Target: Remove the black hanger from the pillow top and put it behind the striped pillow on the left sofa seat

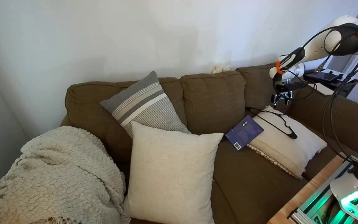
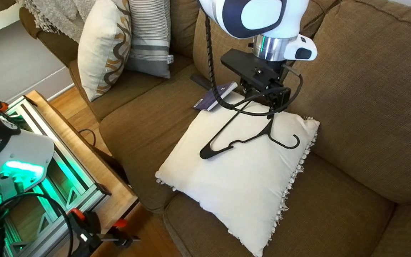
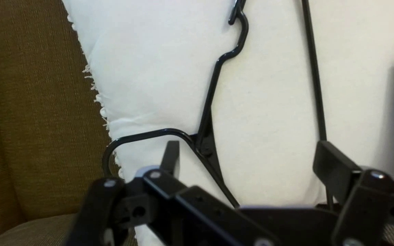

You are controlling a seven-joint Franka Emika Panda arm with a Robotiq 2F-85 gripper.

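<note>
The black hanger [image 3: 212,88] lies across the pillow [image 2: 240,182], which bears most of it. Above, we see the gripper [image 3: 248,155], jaws apart, likely to straddle the hanger; the striped pillow [image 1: 149,104] stands propped by the back cushion [image 1: 89,107].

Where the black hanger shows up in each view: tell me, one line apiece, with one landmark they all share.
In an exterior view: the black hanger lies right of centre, below the gripper.
In an exterior view: the black hanger is slightly right of centre.
Wrist view: the black hanger runs from the top edge through the middle, partly behind the gripper.
Shared landmark: the off-white pillow under it in all three.
</note>
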